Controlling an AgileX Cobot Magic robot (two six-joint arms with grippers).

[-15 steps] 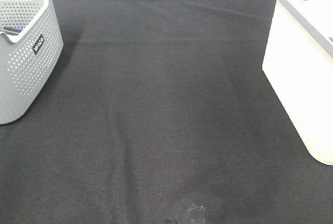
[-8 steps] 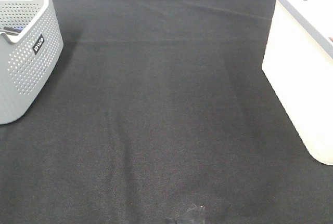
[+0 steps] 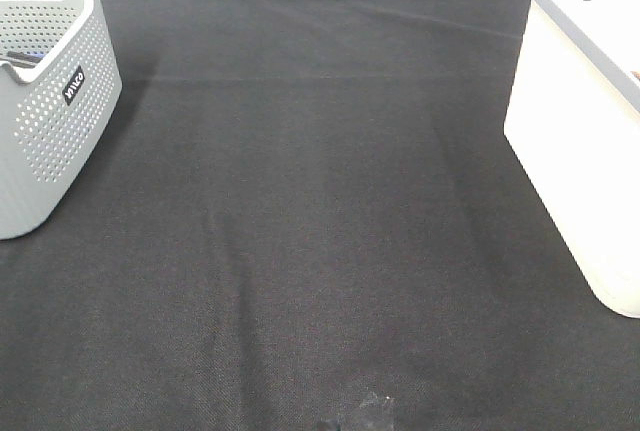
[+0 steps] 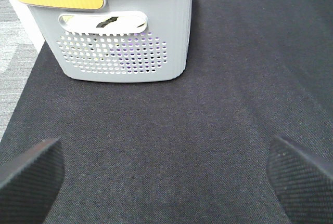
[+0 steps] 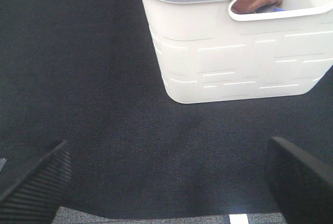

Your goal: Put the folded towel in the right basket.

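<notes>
Standing at far left of table (image 3: pixel 320 231): grey perforated basket (image 3: pixel 50 101). Left gripper (image 4: pixel 166 174) wide, holding nothing, facing it. White basket (image 3: pixel 580 151) at far right; brownish towel (image 5: pixel 255 1) visible inside through handle slot. Right gripper (image 5: pixel 166 174) wide, holding nothing.

Black woven cloth covers the desk (image 3: pixel 320 231). Upper left, a grey basket (image 3: pixel 50 121) dotted with perforations; right edge, a white basket (image 3: pixel 580 161), grey-rimmed.
</notes>
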